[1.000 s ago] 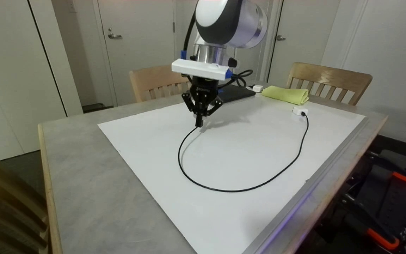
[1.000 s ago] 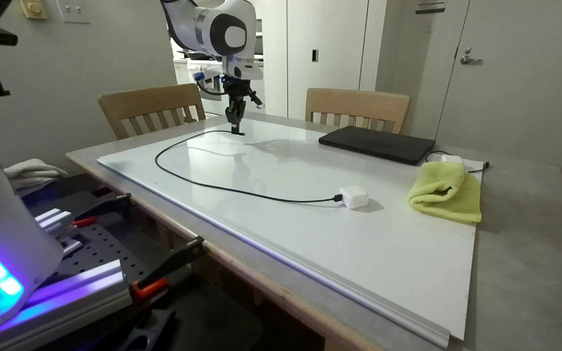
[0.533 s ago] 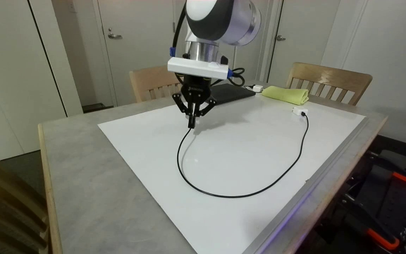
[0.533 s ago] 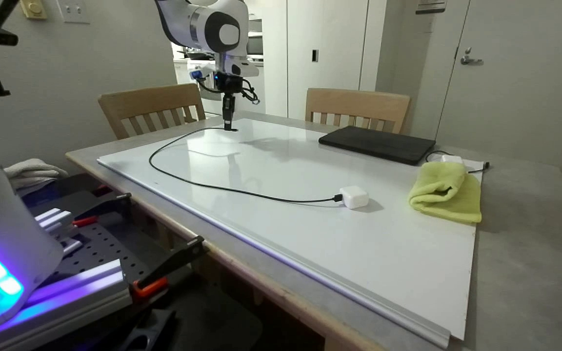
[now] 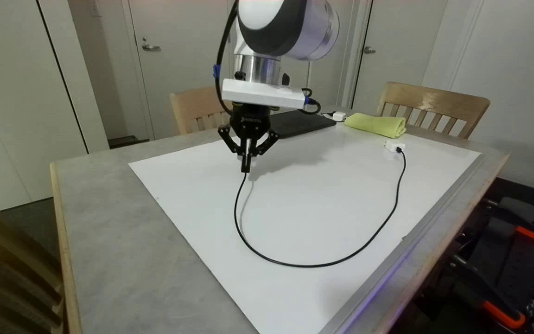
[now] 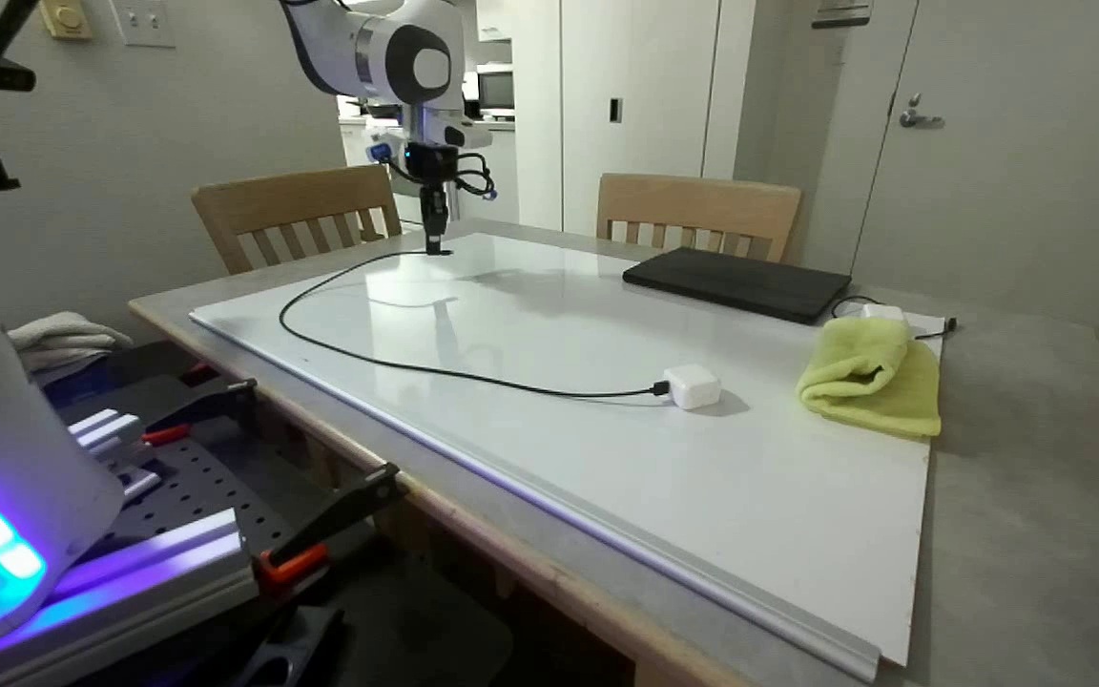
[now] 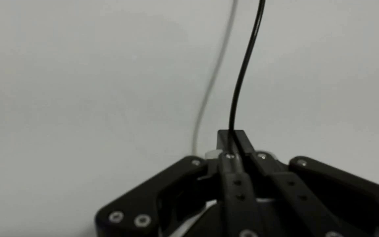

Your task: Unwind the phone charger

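Unwinding the cable, apparently at a late stage. Spread over the white board on the bench in one wide bend, uncrossed in both exterior views. Gripped near its loose end by the clenched claw, low over the board; raised slightly there, to judge by the detached shadow in the wrist view. Joined at the opposite end to a white plug, resting on the board.

Called for next, in all likelihood: pulling slowly farther from the plug to take out the bend, then lowering and letting go. Liable, if tugged hard, to drag the plug along or to slip from the grip.

Bordered, well apart from the bend, by a black pad, by a second plug near the board's corner, and, just beside that, by a yellow-green towel. Likely hampered, in a sweep toward that side, by pad and towel; in a longer pull past the board, perhaps by the chairs standing at the bench.
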You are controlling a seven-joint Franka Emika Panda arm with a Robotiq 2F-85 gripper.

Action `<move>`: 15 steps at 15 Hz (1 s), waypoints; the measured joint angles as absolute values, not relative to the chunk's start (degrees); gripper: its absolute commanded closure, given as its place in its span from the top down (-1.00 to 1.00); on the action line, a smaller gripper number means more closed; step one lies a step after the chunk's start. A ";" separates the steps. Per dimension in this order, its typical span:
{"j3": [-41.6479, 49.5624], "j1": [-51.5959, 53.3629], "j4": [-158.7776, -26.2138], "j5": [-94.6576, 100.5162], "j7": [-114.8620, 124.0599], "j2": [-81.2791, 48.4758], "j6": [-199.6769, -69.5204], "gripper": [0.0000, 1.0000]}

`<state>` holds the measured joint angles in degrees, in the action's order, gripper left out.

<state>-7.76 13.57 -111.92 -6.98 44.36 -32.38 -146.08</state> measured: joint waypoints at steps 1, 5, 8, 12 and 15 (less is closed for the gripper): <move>-7.85 14.24 -111.92 -6.69 42.22 -32.40 -146.12 -0.98; -8.45 16.62 -111.89 -6.23 32.66 -33.01 -146.50 -0.90; -8.02 17.41 -111.87 -6.55 32.45 -33.21 -146.54 -0.90; -7.71 17.42 -111.87 -6.55 32.45 -33.21 -146.51 -0.98; -7.84 17.64 -111.79 -6.56 31.74 -33.30 -146.46 -0.98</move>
